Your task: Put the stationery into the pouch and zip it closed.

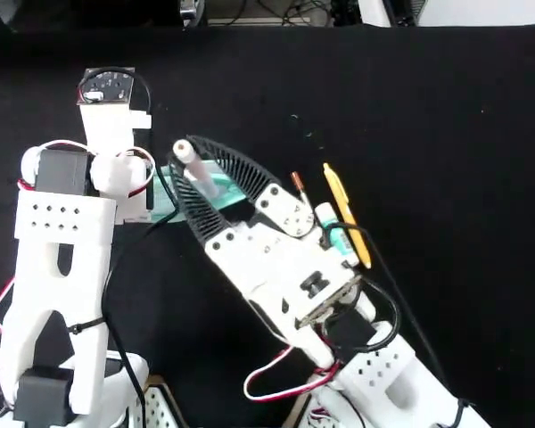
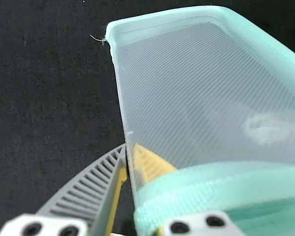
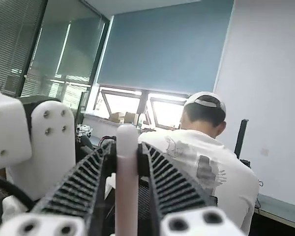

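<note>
Left arm (image 1: 62, 267): white printed shells, black servo blocks, rows of small holes on flat plate, red-white wires, black cable along side, black camera board (image 1: 107, 85) at wrist.
Right arm (image 1: 285, 267): same white shells, dark screws, black cable loop, red-white wire loop near base.
Right gripper (image 1: 185, 153): black ribbed fingers.
Left gripper (image 2: 129, 150): grey ribbed finger, white base, dark screws.

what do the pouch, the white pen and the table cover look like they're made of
Pouch: translucent soft plastic, by its fine ribbed texture and milky sheen. Its mint edge band looks like woven fabric tape, since a coarse weave shows on it.
White pen: probably plastic, with a smooth, even, slightly glossy barrel.
Table cover: black cloth, matte, with a faintly fuzzy grain.
</note>
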`<action>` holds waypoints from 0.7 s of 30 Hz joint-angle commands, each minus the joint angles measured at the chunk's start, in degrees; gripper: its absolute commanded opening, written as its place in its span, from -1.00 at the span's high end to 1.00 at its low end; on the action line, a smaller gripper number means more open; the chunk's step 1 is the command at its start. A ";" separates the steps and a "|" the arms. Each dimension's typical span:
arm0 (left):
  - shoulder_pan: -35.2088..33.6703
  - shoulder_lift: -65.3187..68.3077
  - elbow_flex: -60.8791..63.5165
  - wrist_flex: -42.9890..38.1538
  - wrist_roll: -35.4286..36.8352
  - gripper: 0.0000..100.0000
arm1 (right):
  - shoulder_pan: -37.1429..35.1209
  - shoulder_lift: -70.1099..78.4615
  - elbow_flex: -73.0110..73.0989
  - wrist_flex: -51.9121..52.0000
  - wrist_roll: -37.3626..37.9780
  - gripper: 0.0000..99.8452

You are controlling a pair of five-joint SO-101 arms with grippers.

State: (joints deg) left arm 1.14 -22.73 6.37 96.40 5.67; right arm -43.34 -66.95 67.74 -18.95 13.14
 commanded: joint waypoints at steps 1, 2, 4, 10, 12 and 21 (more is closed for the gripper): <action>0.92 -0.26 0.13 1.41 0.44 0.94 | 0.88 0.22 1.27 -1.58 -0.26 0.98; 0.92 -0.26 0.13 1.41 0.44 0.94 | 0.88 0.22 1.80 -1.58 -0.26 0.98; 0.84 -0.26 0.13 1.41 0.44 0.94 | 0.88 -0.75 3.21 -1.58 -0.26 0.98; 0.84 -0.26 -0.22 1.32 0.44 0.94 | 0.79 -10.24 11.82 -1.14 -0.18 0.98; 0.84 -0.26 -0.22 1.32 0.44 0.94 | 0.70 -14.46 15.25 2.29 -0.09 0.97; 0.84 -0.09 0.04 0.97 0.35 0.94 | 0.62 -19.82 -4.00 46.95 -10.20 0.48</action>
State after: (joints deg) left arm 1.14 -22.73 6.29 96.48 5.49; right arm -43.25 -86.90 74.42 16.57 7.08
